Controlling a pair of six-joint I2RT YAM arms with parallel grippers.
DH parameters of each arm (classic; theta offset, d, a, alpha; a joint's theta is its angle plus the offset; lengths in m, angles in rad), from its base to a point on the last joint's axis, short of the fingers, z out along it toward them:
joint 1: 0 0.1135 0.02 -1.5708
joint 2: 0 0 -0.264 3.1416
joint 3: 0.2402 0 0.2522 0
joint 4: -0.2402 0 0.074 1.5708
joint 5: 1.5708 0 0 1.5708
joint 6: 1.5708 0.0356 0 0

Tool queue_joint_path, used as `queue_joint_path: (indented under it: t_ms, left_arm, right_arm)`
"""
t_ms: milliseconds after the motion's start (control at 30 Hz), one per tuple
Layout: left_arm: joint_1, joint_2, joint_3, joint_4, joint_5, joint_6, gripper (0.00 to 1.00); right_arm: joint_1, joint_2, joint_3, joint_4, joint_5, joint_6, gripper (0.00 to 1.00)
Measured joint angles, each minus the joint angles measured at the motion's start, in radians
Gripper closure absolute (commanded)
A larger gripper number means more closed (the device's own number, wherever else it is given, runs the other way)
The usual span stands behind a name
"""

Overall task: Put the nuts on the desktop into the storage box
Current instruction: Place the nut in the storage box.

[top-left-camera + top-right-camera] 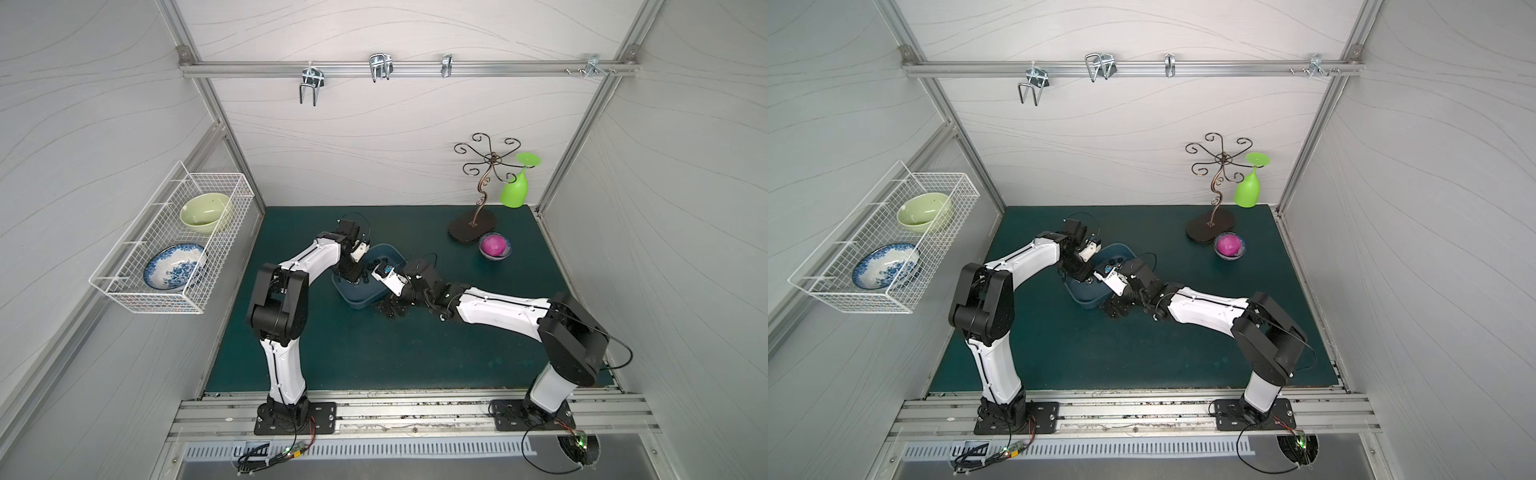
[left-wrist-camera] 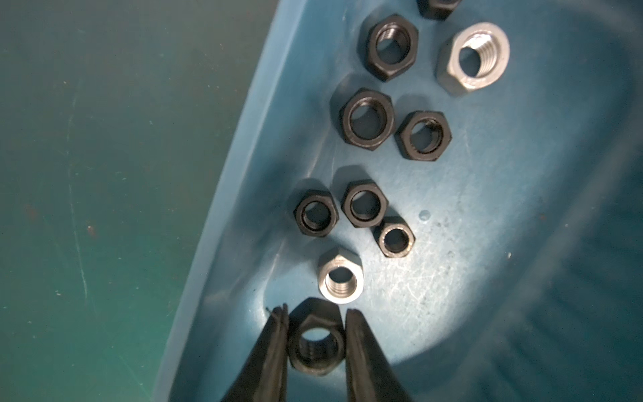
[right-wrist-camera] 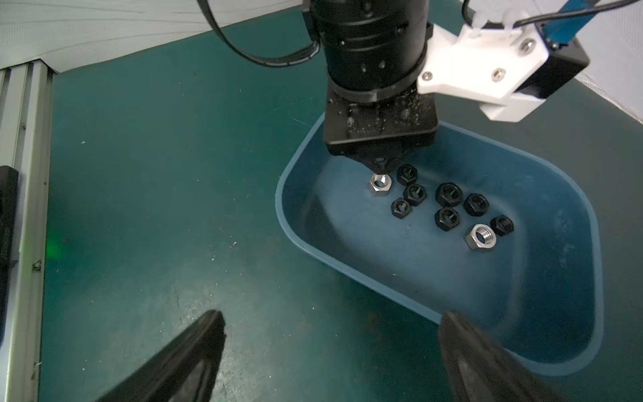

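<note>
The blue-grey storage box (image 1: pixel 353 297) (image 1: pixel 1086 297) stands mid-desktop (image 1: pixel 374 353). My left gripper (image 2: pixel 316 310) (image 1: pixel 355 280) reaches down inside the box and is shut on a black nut (image 2: pixel 316 343), close above the floor. Several black nuts (image 2: pixel 368 120) (image 3: pixel 449 194) and two silver ones (image 2: pixel 341 278) (image 3: pixel 480 236) lie on the box floor (image 2: pixel 452 261). My right gripper (image 3: pixel 332 316) (image 1: pixel 390 309) hangs open just outside the box's near wall (image 3: pixel 487 296). Bare desktop and a bit of that wall show between its fingers.
On the left wall a white wire basket (image 1: pixel 174 249) holds two bowls. At the back right stand a metal scroll stand (image 1: pixel 473 230), a green glass (image 1: pixel 515 191) and a small bowl with a magenta ball (image 1: pixel 494 246). Aluminium framing (image 1: pixel 374 409) edges the front.
</note>
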Motion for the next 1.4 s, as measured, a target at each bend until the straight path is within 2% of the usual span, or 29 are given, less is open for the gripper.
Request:
queue_joint_path:
  t_ms: [567,1067,1267,1400]
  left_arm:
    - [0.006,0.029,0.0,0.0,-0.041,-0.042,0.75]
    - [0.018,0.051,-0.001,0.007,-0.047,-0.075,0.66]
    - [0.02,0.05,-0.001,0.007,-0.047,-0.084,0.56]
    - [0.019,0.05,-0.001,0.007,-0.047,-0.085,0.56]
  right_arm:
    - [0.0,0.0,0.001,0.002,-0.003,-0.032,0.01]
    - [0.0,0.0,0.0,0.002,-0.002,-0.039,0.01]
    - [0.0,0.0,0.0,0.002,-0.002,-0.039,0.01]
    - [0.0,0.0,0.0,0.002,0.0,-0.039,0.01]
